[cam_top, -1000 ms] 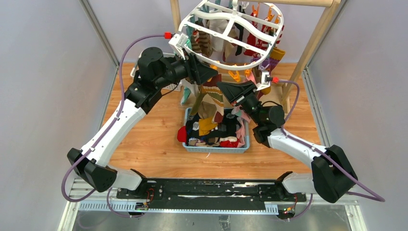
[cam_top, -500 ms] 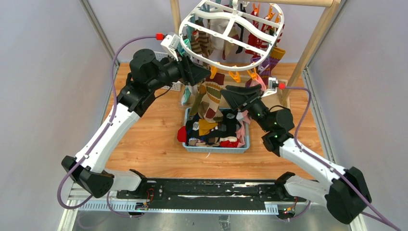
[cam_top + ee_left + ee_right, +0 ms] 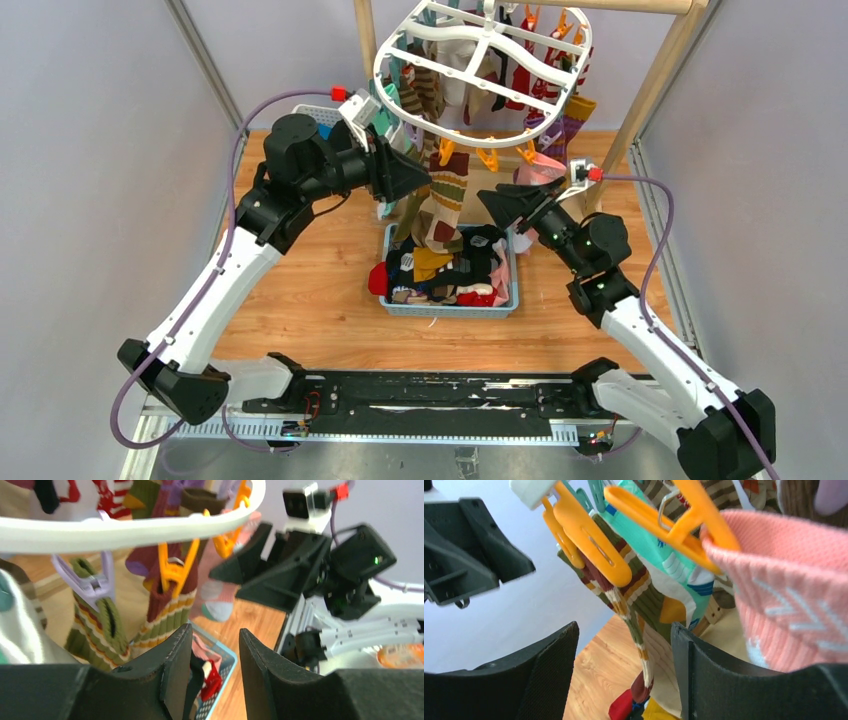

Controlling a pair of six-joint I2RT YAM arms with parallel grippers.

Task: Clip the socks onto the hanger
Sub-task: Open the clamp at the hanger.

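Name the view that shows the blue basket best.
Top external: nearly the whole basket shows, piled with socks. Left wrist catches only one corner of it. Right wrist shows a few socks at its bottom edge, but no rim.

The hanger (image 3: 484, 40) runs off the top edge of the overhead view. A hanging striped sock (image 3: 445, 200) hides part of the basket (image 3: 450, 310). In the right wrist view, the right edge crops a pink sock (image 3: 784, 580).

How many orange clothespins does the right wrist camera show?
3. Two orange clothespins hang together at upper left, before the striped sock; one at top centre, beside the pink sock. Others may be hidden.
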